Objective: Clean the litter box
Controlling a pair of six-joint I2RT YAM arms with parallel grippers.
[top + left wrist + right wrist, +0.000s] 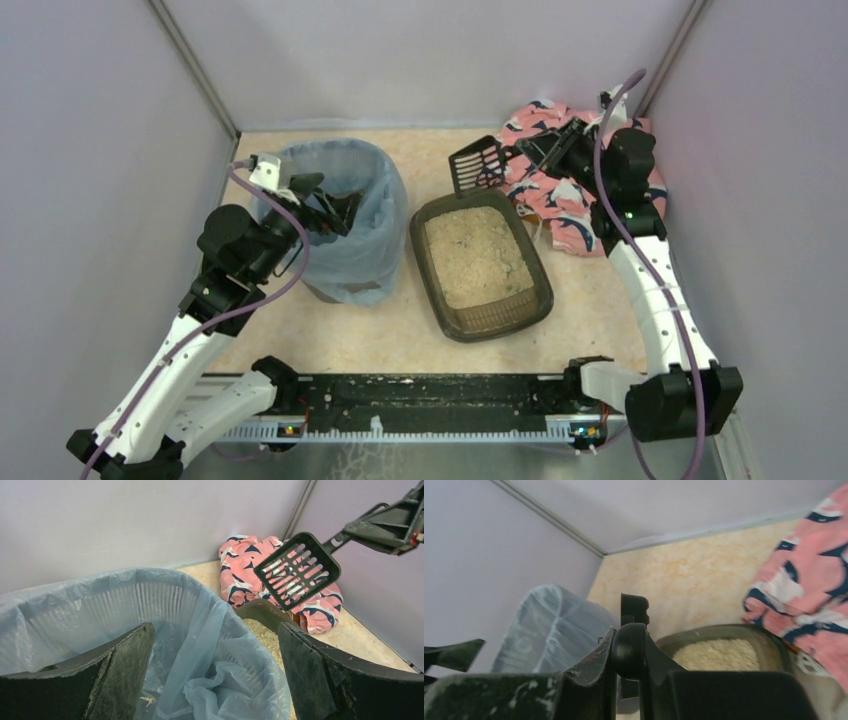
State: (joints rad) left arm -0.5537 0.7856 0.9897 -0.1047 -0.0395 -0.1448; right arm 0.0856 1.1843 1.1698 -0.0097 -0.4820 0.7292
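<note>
The dark brown litter box (541,300) with beige litter lies at the middle of the table; it also shows in the right wrist view (774,636) and the left wrist view (260,611). My right gripper (532,157) is shut on the handle of the black slotted scoop (475,166), held in the air above the box's far end. The scoop's handle end (629,650) sits clamped between the right fingers, and the scoop head (298,571) looks empty. My left gripper (340,212) is open over the mouth of the bin with the blue bag (345,222), holding nothing.
A pink patterned cloth (560,195) lies crumpled in the far right corner, under the right arm. The bin (150,605) stands just left of the litter box. Purple walls close in the left, back and right sides.
</note>
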